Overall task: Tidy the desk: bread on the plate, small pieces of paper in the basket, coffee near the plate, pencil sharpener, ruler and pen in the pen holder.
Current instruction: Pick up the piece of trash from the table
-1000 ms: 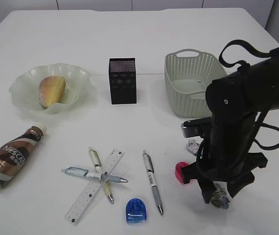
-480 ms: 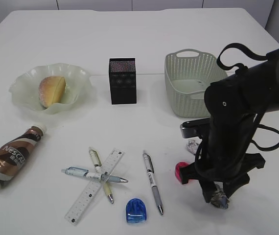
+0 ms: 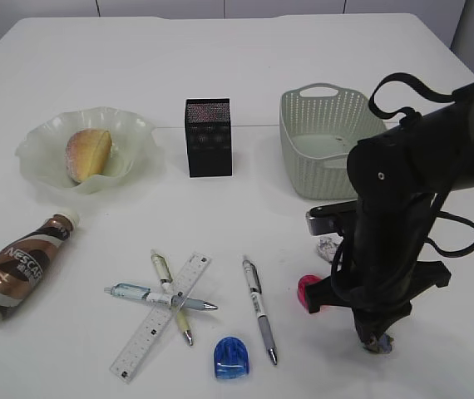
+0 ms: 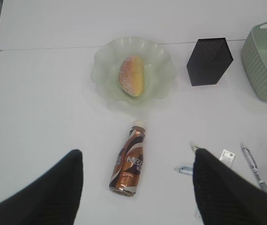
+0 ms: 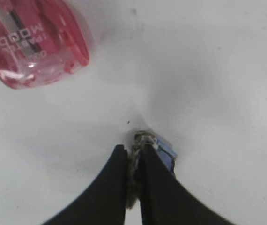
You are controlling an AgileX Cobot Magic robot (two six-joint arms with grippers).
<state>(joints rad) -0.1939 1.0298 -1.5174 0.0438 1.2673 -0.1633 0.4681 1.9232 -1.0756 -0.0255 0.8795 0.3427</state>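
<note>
My right gripper is down at the table, shut on a crumpled paper ball; the right wrist view shows the paper pinched between the jaws. A pink pencil sharpener lies just left of it, and a second paper ball behind. The bread lies on the plate. The coffee bottle lies on its side at the left. Three pens, a ruler and a blue sharpener lie in front. My left gripper is open, high above the bottle.
The black mesh pen holder stands at the middle back. The pale green basket stands to its right, behind my right arm. The table's front edge is close to the blue sharpener.
My right gripper has stayed down at the paper ball near the front right and closed on it. The other objects have not moved.
</note>
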